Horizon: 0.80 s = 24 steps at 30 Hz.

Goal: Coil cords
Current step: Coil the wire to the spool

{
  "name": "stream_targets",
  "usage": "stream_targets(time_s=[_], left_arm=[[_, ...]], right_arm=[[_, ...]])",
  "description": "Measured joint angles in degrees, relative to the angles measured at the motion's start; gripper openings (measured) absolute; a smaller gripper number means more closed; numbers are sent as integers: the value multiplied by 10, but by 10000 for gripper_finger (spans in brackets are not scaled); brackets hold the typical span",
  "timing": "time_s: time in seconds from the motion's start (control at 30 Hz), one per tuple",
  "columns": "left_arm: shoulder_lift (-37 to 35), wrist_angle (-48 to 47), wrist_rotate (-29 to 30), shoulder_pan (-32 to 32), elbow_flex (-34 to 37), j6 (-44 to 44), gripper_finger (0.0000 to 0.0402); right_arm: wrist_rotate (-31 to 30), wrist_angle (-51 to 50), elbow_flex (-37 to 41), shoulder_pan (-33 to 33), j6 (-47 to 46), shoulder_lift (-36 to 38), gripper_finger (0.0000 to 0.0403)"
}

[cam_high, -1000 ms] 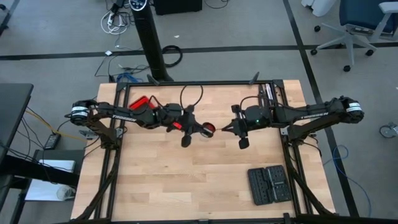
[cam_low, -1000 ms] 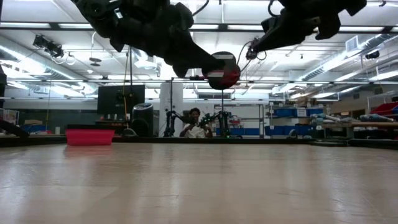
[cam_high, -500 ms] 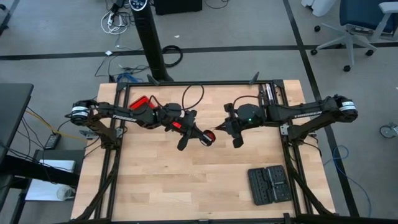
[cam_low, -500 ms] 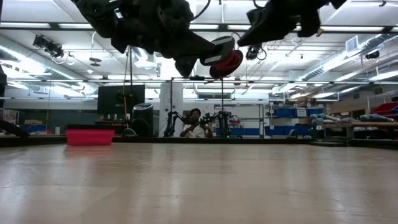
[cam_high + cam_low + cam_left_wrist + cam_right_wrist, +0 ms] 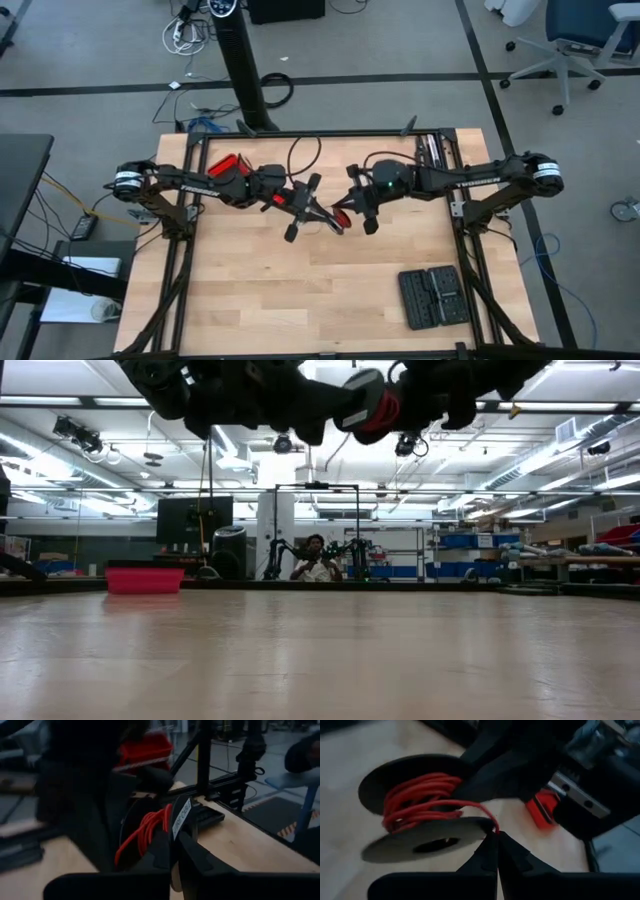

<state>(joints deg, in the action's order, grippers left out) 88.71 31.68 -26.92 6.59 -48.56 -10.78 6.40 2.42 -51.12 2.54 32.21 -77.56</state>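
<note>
Wooden bench point(image 5: 260, 300) beneath both arms. Left claw point(image 5: 318, 214) clamps a black spool point(image 5: 415, 815) of red wire point(image 5: 422, 795) above centre. Right claw point(image 5: 348, 212), at three o'clock, has closed in, pinching the wire's free end point(image 5: 492, 824); winding can likely proceed.

The view from above is evenly bright, with soft weak shadows on the pale wooden table point(image 5: 300, 290). In the low view, long ceiling lamps point(image 5: 560, 435) glare and the arms are dark silhouettes. Both wrist views are dim and blurred.
</note>
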Motion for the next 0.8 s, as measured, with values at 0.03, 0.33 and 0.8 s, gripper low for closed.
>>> stream_targets(time_s=[0.03,0.33,0.8], left_arm=[[0,8,-3,-1,0,-11,13],[1,49,26,-4,1,-127,13],[1,63,106,-7,0,-198,12]], right_arm=[[24,10,1,9,-1,0,0],[142,83,30,52,-55,-21,1],[242,447,211,133,-245,-34,36]])
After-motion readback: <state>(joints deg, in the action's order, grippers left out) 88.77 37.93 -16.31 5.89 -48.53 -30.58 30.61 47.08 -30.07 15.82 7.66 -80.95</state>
